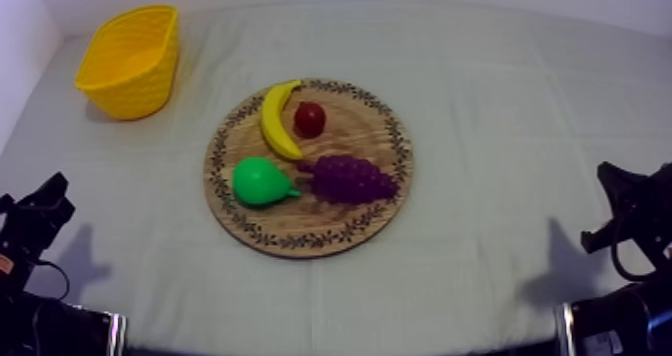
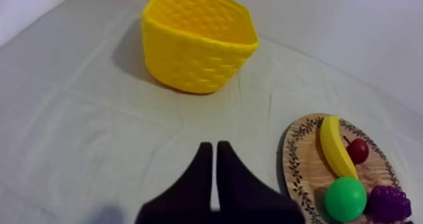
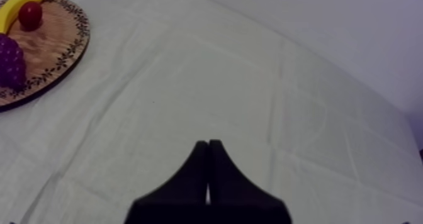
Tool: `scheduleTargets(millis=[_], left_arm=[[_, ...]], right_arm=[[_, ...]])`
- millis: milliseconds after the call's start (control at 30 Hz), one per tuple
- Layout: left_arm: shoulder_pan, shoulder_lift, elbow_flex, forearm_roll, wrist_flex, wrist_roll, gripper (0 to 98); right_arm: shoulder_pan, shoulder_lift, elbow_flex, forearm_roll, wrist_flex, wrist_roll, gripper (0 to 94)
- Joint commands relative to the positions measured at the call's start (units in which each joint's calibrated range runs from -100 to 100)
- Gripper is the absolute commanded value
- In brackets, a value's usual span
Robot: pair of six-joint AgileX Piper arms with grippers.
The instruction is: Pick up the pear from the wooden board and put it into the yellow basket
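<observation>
The pear [image 1: 262, 181] lies on its side on the left half of the round wooden board [image 1: 300, 235], a little left of the middle of the frame in the top view. It is bright green and smooth, with a broad rounded body, a narrower end, and a short green stem pointing right toward the bunch of grapes [image 1: 350, 178]. The purple grapes lie just beside it. The banana [image 1: 277, 120] curves along the board's upper left, its lower end near the top of the pear, and the small red fruit [image 1: 309, 118] sits just to the banana's right. The board has a dark leafy pattern around its rim and rests on the grey-white cloth [image 1: 500, 110]. The yellow basket [image 1: 135, 85] stands upright in the upper left of the frame, well apart from the board, its woven walls a single bright yellow. The left gripper [image 2: 213, 148] hangs over bare cloth in front of the basket and left of the board, its two black fingers pressed together into a narrow wedge and holding nothing. The right gripper [image 3: 208, 145] is over bare cloth well to the side of the board, its fingers likewise together and holding nothing. In the top view both arms sit low at the lower left and lower right edges.
</observation>
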State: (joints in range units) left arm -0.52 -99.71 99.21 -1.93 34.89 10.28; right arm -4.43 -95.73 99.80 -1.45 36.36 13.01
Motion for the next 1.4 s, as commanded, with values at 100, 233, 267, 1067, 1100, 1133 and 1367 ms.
scheduleTargets(millis=[100,233,267,1067,1100,1133,1367], left_arm=[[0.0,0.0,0.0,0.00,0.0,0.0,0.0],[0.0,0.0,0.0,0.00,0.0,0.0,0.0],[0.0,0.0,0.0,0.00,0.0,0.0,0.0],[7.0,3.1,-1.2,4.64,-2.0,-6.4,0.0],[7.1,4.5,-1.9,5.26,-2.0,-7.1,0.0],[7.2,6.1,-2.6,5.79,-2.0,-7.9,0.0],[10.0,17.9,-9.9,7.15,0.2,-12.0,0.0]], right_arm=[[0.0,0.0,0.0,0.0,0.0,0.0,0.4],[0.0,0.0,0.0,0.0,0.0,0.0,0.4],[0.0,0.0,0.0,0.0,0.0,0.0,0.4],[0.0,0.0,0.0,0.0,0.0,0.0,0.4],[0.0,0.0,0.0,0.0,0.0,0.0,0.4],[0.0,0.0,0.0,0.0,0.0,0.0,0.4],[0.0,0.0,0.0,0.0,0.0,0.0,0.4]])
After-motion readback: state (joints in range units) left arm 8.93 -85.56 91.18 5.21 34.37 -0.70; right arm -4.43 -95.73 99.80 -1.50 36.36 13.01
